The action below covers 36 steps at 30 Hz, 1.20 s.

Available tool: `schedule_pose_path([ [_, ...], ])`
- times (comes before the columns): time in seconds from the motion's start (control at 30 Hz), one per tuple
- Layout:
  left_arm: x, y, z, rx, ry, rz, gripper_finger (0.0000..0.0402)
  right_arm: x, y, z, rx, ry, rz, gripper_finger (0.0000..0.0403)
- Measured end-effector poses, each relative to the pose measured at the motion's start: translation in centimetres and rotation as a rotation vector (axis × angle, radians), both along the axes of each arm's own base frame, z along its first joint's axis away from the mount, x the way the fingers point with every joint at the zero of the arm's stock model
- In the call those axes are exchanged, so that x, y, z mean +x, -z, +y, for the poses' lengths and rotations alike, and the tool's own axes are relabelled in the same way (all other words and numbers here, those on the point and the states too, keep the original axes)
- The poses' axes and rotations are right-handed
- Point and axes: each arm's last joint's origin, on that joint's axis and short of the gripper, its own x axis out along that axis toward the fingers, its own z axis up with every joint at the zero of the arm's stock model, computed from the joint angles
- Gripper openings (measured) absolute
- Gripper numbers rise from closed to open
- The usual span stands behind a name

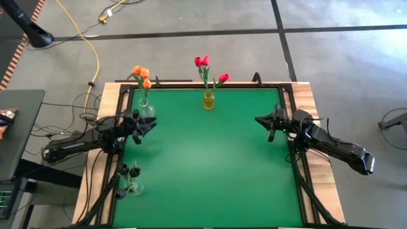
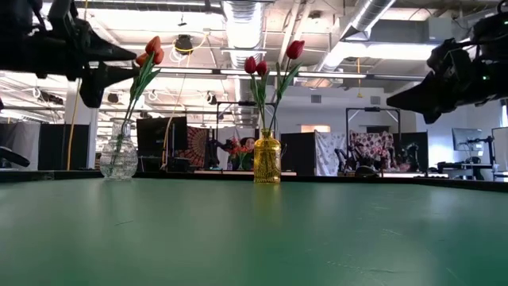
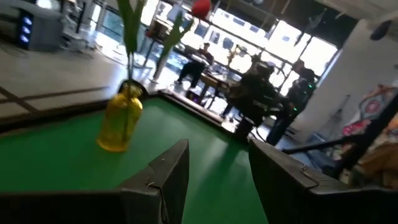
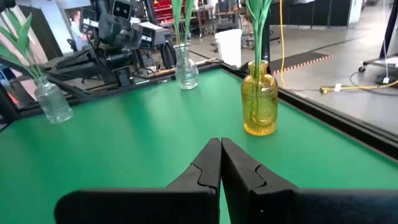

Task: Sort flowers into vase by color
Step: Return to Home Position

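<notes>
The thin red artificial tulips [image 1: 202, 62] seem light and bendy; better grasp mid-stem. Left end effector [image 3: 219, 147] is spread, right end effector [image 4: 221, 144] is pressed together.

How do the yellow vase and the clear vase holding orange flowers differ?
The yellow vase is amber glass; the clear vase is colourless. The yellow vase holds red flowers, the clear vase orange flowers. The yellow vase stands mid far edge of the mat; the clear vase near its far left corner. Both stand upright.
</notes>
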Motion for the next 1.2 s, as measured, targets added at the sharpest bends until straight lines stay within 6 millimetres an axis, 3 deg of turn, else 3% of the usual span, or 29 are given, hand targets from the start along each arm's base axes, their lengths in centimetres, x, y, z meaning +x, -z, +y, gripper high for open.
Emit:
schedule_pose_path([
  [0.27,0.5,1.5,0.0,0.014,0.027,-0.006,0.0155,0.2,-0.1,0.0,-0.042,-0.018,-0.013,0.0032],
  [0.57,0.5,1.8,0.1,0.069,0.013,0.021,0.0155,0.3,-0.4,0.3,-0.088,-0.056,-0.027,0.0033],
  [0.87,0.6,2.1,0.2,0.248,-0.019,0.114,0.0155,0.3,-0.3,0.3,-0.085,-0.056,-0.024,0.0045],
  [1.2,0.6,2.1,0.2,0.246,-0.019,0.115,0.0155,0.3,-0.2,0.3,-0.076,-0.055,-0.01,0.0046],
])
